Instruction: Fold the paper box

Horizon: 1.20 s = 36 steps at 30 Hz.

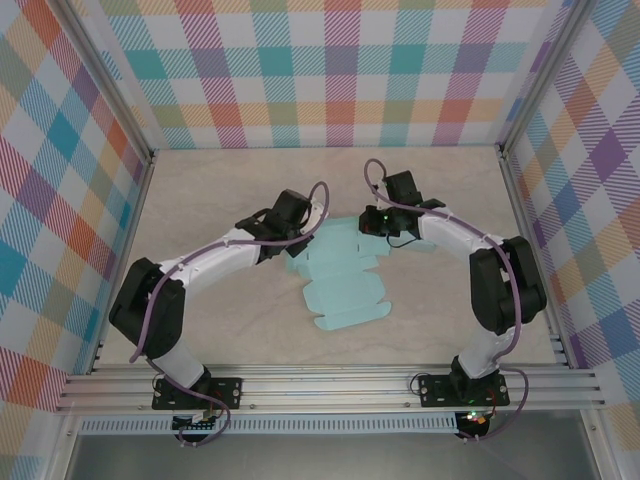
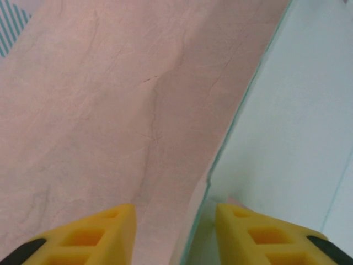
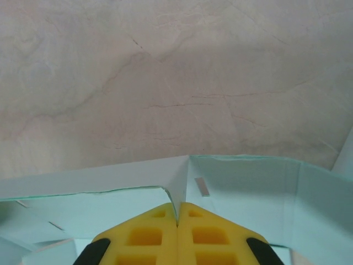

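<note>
1. Plainly, the paper box point(image 1: 342, 288) is a thin teal card blank lying mostly flat on the table point(image 1: 210, 195), in the middle of the top view; I judge it light, floppy across its panels, stiffer along the creases, and quick to crumple or skate on the smooth surface
2. The best hold, to my mind, is a pinch on a flap or wall close to a score line while the other arm steadies the neighbouring panel; a grab at a panel's middle would likely buckle it
3. The right gripper point(image 3: 177, 212), at the bottom centre of its wrist view, has its yellow fingers pressed together with no gap; a raised fold at a corner of the box runs straight into that seam, so it looks pinched on the card
4. The left gripper point(image 2: 174, 212) stands partly open with nothing in it; the box's edge runs from the upper right of its wrist view down between the fingers, one over card, one over bare table
5. From above, the box lies between the two grippers, which sit at its upper corners
</note>
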Available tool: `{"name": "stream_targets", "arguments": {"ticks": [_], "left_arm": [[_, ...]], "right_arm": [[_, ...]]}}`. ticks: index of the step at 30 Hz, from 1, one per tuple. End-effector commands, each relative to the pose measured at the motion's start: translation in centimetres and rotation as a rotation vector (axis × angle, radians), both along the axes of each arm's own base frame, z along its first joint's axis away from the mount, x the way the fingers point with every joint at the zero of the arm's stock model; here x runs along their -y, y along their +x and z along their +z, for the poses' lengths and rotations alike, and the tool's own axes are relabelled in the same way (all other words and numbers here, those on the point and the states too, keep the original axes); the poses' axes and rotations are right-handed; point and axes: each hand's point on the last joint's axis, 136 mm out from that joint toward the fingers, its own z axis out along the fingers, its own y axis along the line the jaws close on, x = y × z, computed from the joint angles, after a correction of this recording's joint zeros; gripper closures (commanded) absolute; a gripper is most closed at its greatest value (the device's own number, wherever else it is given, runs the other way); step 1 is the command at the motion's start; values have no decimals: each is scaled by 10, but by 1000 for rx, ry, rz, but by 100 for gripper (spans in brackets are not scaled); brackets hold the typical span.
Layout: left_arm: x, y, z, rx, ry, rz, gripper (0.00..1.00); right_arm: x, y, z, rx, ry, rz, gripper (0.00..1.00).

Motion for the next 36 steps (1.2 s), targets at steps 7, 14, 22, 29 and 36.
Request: {"name": "stream_targets", "arguments": {"ticks": [7,14,22,29,36], "left_arm": [[1,21,40,-14,-19,-125,52],[10,18,26,-108,-2,-268,51],[16,28,12,-139,-15,-306,54],[21,24,7,-164,-53,-316,54],[12,42,39,-128,-184,-193,55]], "right_arm": [[-11,1,12,162,-108,166,100],[-14,0,17,188,-102,183,100],[-18,-1,21,200,-89,197,100],[-20,1,20,199,-90,196,100],[-20,2,16,190,-93,197,100]]}}
